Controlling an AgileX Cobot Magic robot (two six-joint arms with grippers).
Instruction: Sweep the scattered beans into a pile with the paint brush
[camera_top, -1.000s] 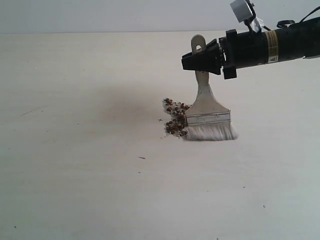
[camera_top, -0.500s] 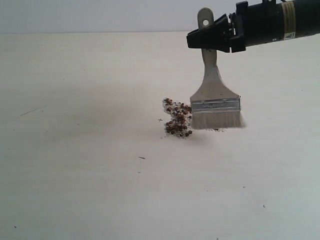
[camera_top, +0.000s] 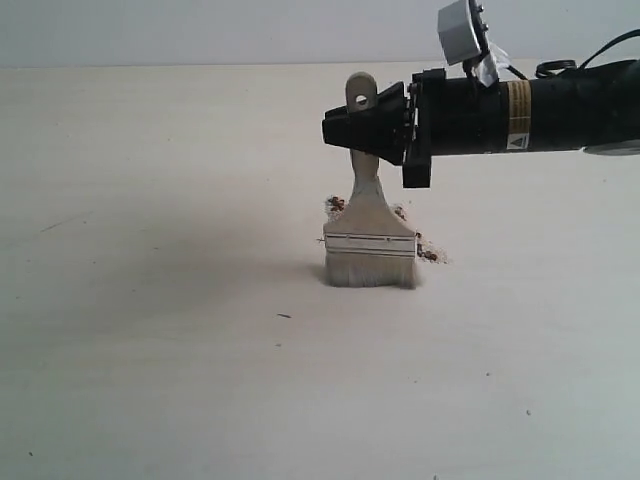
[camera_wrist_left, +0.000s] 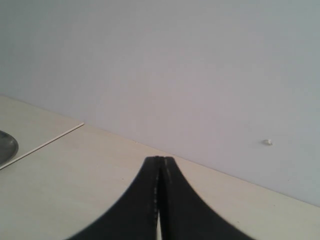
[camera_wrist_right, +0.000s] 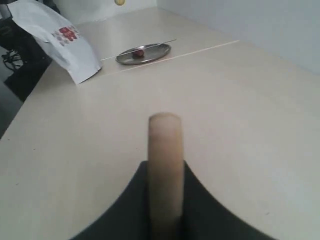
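The paint brush (camera_top: 369, 240) stands upright with its pale bristles pressed on the table. My right gripper (camera_top: 352, 130) is shut on its wooden handle (camera_wrist_right: 165, 165), just below the hole at the end. The brush head stands in front of the pile and hides most of it. Only a few reddish-brown beans (camera_top: 426, 251) peek out at the right of the ferrule, and a few more beans (camera_top: 335, 203) show at its upper left. My left gripper (camera_wrist_left: 160, 161) is shut and empty, pointing at a bare wall, and does not appear in the exterior view.
A round metal dish (camera_wrist_right: 144, 53) and a white bag (camera_wrist_right: 55, 37) lie far across the table in the right wrist view. The same dish's edge (camera_wrist_left: 6, 147) shows in the left wrist view. Tiny dark specks (camera_top: 285, 316) dot the tabletop in front of the brush.
The brush lifted off the table at the pile's right, then moved left and came down in front of the pile, now covering it. A few beans lie to its right.
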